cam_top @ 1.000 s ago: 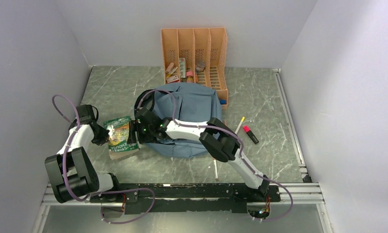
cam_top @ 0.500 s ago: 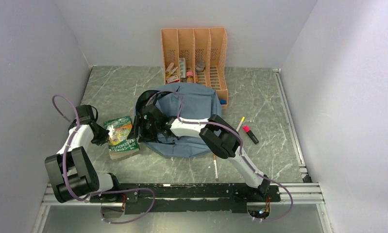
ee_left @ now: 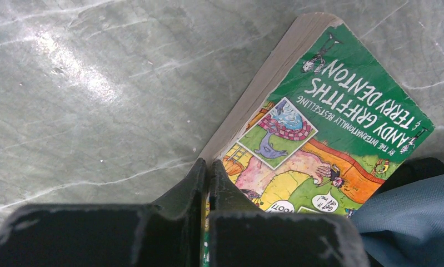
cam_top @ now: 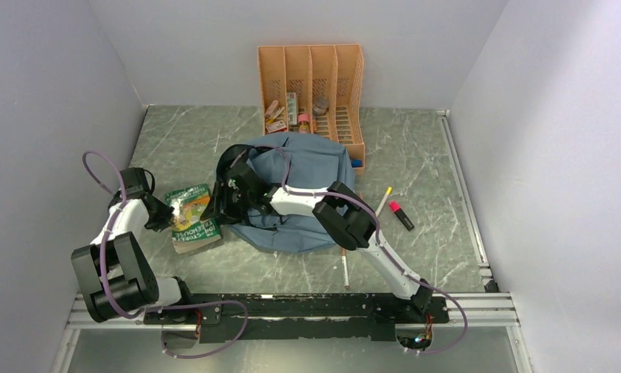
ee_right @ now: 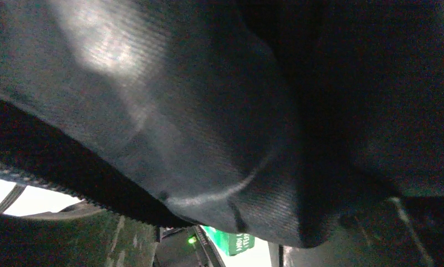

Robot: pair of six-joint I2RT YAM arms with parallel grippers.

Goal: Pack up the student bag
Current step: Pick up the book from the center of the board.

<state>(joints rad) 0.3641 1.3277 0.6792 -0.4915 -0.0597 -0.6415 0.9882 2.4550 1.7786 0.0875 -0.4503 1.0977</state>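
The dusty-blue student bag [cam_top: 307,194] lies flat mid-table, its black-trimmed mouth facing left. A green paperback book [cam_top: 194,217] rests on the table just left of that mouth. My left gripper [cam_top: 169,216] is at the book's left edge. In the left wrist view, the left gripper [ee_left: 207,167] is shut, with nothing pinched between its jaws. My right gripper [cam_top: 233,193] is at the bag's mouth under the black rim. Dark bag fabric [ee_right: 180,111] fills the right wrist view and hides its fingers.
An orange file organizer [cam_top: 311,85] with small items stands behind the bag. A red-capped marker [cam_top: 401,215], a yellow-tipped pen [cam_top: 383,200] and a thin pencil [cam_top: 344,268] lie right of and in front of the bag. Walls close in on both sides.
My right gripper has moved back slightly at the bag's mouth, shifting the black rim. The book has barely moved. The left arm has barely moved.
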